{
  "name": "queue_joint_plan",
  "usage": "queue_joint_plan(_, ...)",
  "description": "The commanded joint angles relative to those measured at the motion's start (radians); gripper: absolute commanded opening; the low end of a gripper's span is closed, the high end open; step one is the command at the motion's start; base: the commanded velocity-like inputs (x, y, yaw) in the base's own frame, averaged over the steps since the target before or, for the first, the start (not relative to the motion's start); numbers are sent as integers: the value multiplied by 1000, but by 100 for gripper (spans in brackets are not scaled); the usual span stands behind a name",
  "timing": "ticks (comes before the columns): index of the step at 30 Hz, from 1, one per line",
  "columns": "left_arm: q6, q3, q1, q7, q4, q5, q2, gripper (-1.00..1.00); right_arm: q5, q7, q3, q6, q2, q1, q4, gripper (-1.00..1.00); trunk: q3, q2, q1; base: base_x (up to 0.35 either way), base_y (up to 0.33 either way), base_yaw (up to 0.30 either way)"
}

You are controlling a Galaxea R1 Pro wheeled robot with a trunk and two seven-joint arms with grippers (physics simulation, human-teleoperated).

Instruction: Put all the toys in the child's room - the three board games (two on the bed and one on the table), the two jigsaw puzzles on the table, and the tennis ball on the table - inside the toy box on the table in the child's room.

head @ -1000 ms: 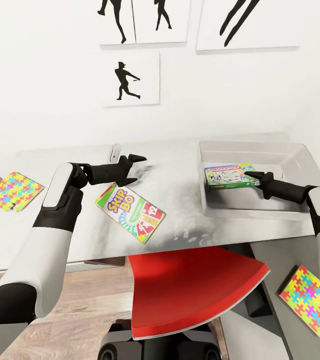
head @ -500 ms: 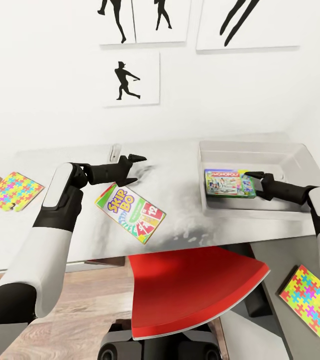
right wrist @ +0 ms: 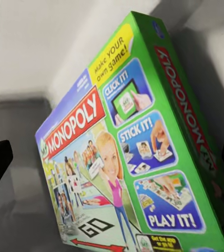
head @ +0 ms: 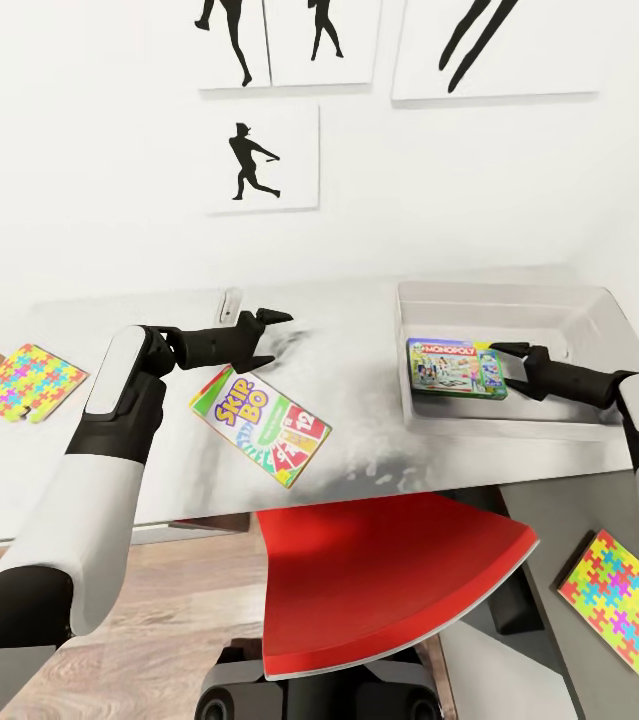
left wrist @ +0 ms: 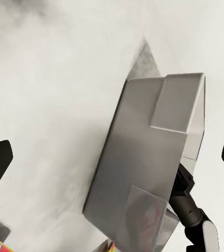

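Both arms reach forward, elbows bent. The left end effector [head: 277,322] hangs with its fingers parted (nothing between them); the right end effector [head: 508,356] points inward, fingers spread apart.

The light grey table [head: 359,420] carries the SKIP BO box [head: 259,425], the toy box [head: 579,425], and apparently both jigsaw puzzles [head: 27,382].

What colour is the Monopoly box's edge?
Green, on the Monopoly box; the right wrist view shows it best.
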Motion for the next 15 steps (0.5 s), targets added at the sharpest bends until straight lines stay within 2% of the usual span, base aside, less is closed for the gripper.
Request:
queue_joint_plan(1,1,0,-1,10,-1,10,0,100,10,10,-4,4,0,-1,0,100,-1,-2,1,0,0,0)
queue_joint_plan(8,1,0,0,10,-1,10,0,100,10,9,-5,4,-1,-1,-20,100,-1,-2,1,0,0,0)
queue_joint_plan(15,1,-1,3,10,-1,8,1,100,10,8,-27,13,-3,17,-140,100,-1,-2,1,0,0,0)
